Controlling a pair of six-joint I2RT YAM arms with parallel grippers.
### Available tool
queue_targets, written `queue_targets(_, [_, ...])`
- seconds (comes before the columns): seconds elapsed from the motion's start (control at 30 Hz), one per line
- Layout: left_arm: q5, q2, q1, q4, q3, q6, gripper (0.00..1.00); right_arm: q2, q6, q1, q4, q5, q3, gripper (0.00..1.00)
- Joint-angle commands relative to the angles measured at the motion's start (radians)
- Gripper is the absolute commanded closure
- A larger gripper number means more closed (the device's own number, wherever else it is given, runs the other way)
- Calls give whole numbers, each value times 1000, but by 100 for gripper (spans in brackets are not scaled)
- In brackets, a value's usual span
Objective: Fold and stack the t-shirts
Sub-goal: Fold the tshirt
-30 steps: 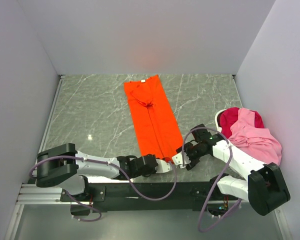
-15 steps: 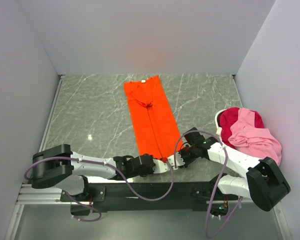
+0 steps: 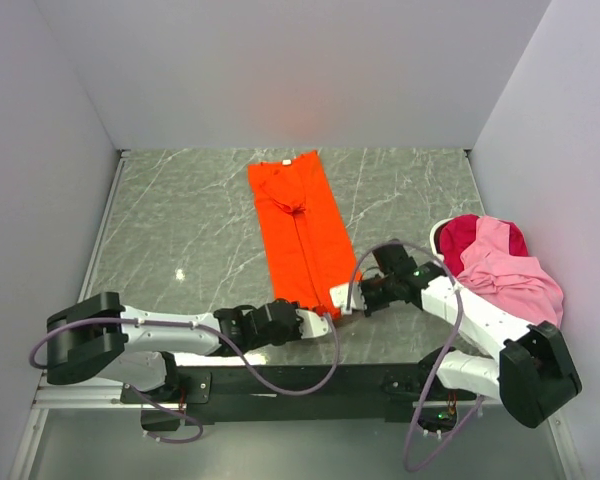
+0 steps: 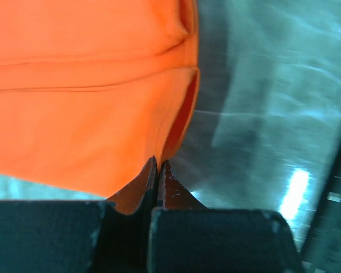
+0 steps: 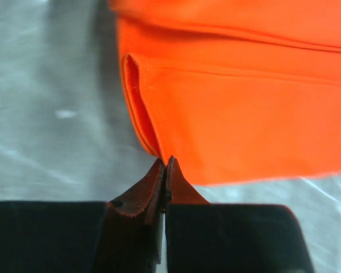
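- Orange t-shirt [image 3: 305,235]: where does it lie, and in what shape?

- It lies flat near the middle of the grey marbled desk [image 3: 180,220], folded into a long narrow strip. Its collar points to the far wall and its hem is toward the arms. Well apart on the right, a pink t-shirt [image 3: 505,270] is heaped over a magenta-red t-shirt [image 3: 465,235], both unfolded.

- And the arms?

- Each has reached in low to the near hem. The left gripper [image 4: 158,162] is clenched on the left hem corner, with orange cloth running in between its tips. The right gripper [image 5: 163,161] is clenched on the right corner, though it pinches only the very edge of the fabric.

- Why hold it there?

- With one corner in each gripper, the hem would stay level and taut. That looks like preparation for carrying the hem up toward the collar and halving the strip. The thin bite on the right could slip once the cloth lifts.

- Is there any writing?

- A small white tag [image 3: 285,162] shows at the collar, but it is too small to read. No print or brand appears anywhere on the shirts.
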Motion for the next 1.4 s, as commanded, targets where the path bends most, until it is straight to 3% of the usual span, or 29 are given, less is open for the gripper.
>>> queue_targets(0.0, [25, -54, 76, 57, 14, 60, 99, 46, 72, -46, 17, -62, 129, 100])
queue_targets(0.17, [132, -44, 244, 112, 72, 104, 100, 187, 130, -76, 64, -36, 298, 100])
queue_targets(0.27, [209, -2, 401, 113, 135, 135, 99, 313, 165, -90, 66, -21, 437, 100])
queue_targets(0.6, [407, 257, 706, 59, 389, 181, 99, 713, 287, -104, 61, 45, 922, 100])
queue_targets(0.77, [481, 363, 804, 11, 517, 187, 100, 844, 339, -104, 67, 88, 1068, 100])
queue_targets(1.03, [490, 501, 864, -13, 656, 157, 97, 996, 394, -107, 90, 154, 1222, 100])
queue_targets(1.23, [502, 576, 887, -55, 774, 94, 80, 1043, 449, -112, 153, 215, 1259, 100])
queue_targets(1.27, [498, 582, 889, -62, 790, 86, 73, 1046, 464, -112, 171, 250, 1259, 99])
queue_targets(1.3, [484, 596, 890, -82, 804, 78, 47, 1051, 483, -112, 217, 276, 1257, 86])
queue_targets(1.33, [451, 601, 892, -90, 830, 56, 30, 1052, 542, -113, 240, 302, 1260, 74])
queue_targets(1.37, [426, 599, 900, -88, 836, 37, 19, 1052, 576, -113, 263, 360, 1263, 56])
